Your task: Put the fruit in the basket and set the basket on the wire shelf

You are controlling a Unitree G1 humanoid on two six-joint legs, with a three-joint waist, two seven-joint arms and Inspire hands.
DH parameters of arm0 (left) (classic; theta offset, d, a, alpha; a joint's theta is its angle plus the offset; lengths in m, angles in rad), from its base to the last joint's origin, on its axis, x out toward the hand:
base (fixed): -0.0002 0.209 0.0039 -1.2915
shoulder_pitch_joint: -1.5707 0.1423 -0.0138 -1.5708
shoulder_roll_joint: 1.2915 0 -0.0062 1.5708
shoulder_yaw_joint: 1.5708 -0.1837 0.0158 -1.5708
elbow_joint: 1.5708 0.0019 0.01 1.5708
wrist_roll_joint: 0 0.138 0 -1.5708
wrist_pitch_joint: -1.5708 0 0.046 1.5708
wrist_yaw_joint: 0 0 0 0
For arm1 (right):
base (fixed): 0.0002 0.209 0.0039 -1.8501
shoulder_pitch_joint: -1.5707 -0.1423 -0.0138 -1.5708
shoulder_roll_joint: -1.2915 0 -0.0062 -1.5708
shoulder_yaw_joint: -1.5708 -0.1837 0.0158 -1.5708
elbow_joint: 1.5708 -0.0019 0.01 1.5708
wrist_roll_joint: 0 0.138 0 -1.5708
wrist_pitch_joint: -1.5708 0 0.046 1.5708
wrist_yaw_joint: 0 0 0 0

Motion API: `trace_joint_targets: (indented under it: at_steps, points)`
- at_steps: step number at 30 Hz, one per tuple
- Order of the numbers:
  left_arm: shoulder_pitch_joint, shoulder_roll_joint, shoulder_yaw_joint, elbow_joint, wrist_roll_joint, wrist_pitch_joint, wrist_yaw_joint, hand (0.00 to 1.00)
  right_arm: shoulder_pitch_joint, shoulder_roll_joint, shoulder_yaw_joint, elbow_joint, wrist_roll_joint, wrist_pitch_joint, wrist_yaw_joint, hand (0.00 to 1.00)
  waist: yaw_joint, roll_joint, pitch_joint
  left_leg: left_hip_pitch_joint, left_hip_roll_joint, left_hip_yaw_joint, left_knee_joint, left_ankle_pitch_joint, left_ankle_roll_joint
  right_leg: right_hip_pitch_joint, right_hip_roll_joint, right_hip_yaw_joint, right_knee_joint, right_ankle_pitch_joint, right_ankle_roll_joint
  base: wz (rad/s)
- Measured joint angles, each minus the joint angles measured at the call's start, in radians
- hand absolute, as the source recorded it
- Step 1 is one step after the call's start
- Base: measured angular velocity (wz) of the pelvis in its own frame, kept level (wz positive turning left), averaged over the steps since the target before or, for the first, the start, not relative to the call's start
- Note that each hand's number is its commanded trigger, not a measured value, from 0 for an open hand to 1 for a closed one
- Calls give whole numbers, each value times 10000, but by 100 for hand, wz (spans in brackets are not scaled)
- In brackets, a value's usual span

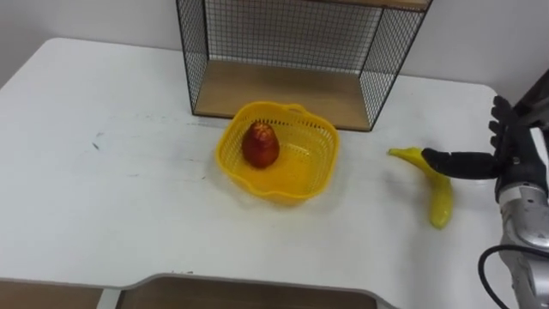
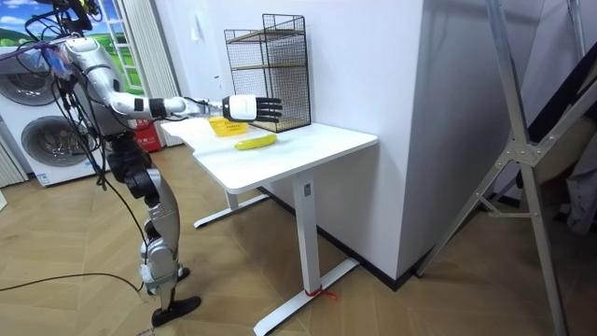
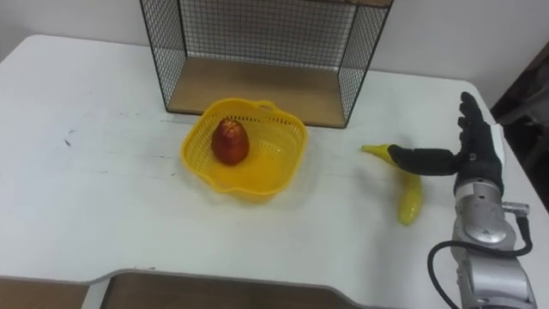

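A yellow plastic basket (image 1: 319, 142) (image 3: 287, 134) sits on the white table (image 1: 103, 172) in front of the wire shelf (image 1: 292, 51) (image 3: 257, 43). A red fruit (image 1: 260, 144) (image 3: 229, 141) lies inside the basket. A yellow banana (image 1: 437, 190) (image 3: 408, 194) (image 2: 254, 142) lies on the table to the basket's right. My right hand (image 1: 515, 146) (image 3: 474, 150) (image 2: 250, 108) hovers open just right of and above the banana, its thumb (image 1: 459, 163) (image 3: 422, 159) stretched across the fruit's upper part, fingers straight.
The black wire shelf has a wooden floor board (image 1: 283, 90) at table level, open towards the basket. The table's right edge (image 1: 506, 112) runs close behind my right hand. In the room view I stand at the table's long front side, right arm stretched over it.
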Motion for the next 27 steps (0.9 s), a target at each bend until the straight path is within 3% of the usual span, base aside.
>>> trace_joint_targets:
  at_steps: [10,21,27]
  points:
    - [28,6,18,11,0,26,3,0,-28,0,3,352,11,0,180,0,11,10,1,42,-3,-35,-13,1,0,71,2,-50,-32,0,0,1]
    - [142,3,206,63,4,200,-9,0,-53,1,21,1627,-32,104,533,0,39,214,-6,35,1,-21,-15,6,-9,89,5,-49,-9,-1,0,0]
    - [176,2,214,66,7,254,-13,0,-53,1,21,1641,-37,181,669,0,43,87,-10,40,1,-24,3,14,-17,87,4,-55,-9,-1,-2,0]
